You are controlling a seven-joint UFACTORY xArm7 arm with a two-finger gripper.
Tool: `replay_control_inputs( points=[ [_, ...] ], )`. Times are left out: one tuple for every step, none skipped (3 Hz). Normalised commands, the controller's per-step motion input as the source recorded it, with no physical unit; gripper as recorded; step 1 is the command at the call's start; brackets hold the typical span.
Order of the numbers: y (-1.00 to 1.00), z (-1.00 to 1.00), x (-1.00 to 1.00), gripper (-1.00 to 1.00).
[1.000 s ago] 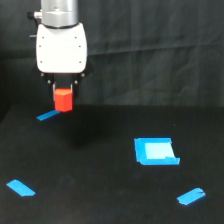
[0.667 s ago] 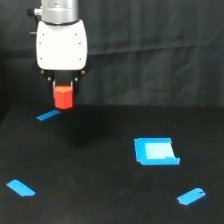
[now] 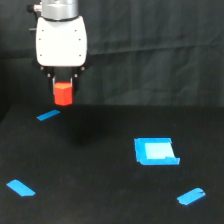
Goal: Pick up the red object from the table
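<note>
The red object (image 3: pixel 63 94), a small red-orange block, hangs in the air above the black table (image 3: pixel 100 165) at the exterior view's upper left. My gripper (image 3: pixel 63 90) is shut on it, its dark fingers clasping the block's sides below the white gripper body. The block's lower part shows beneath the fingers, clear of the table surface.
Blue tape strips lie on the table: one (image 3: pixel 48 115) just below the block, one (image 3: pixel 20 188) at the front left, one (image 3: pixel 191 196) at the front right. A blue square patch (image 3: pixel 155 151) sits right of centre. A black cloth backdrop (image 3: pixel 150 50) hangs behind.
The gripper has risen slightly with the red block held in it. The tape pieces have stayed where they were.
</note>
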Motion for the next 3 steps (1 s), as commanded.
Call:
replay_control_inputs(
  points=[
    [-0.01, 0.19, -0.01, -1.0],
    [-0.01, 0.17, 0.0, -0.99],
    [-0.02, 0.14, 0.0, -1.0]
  ],
)
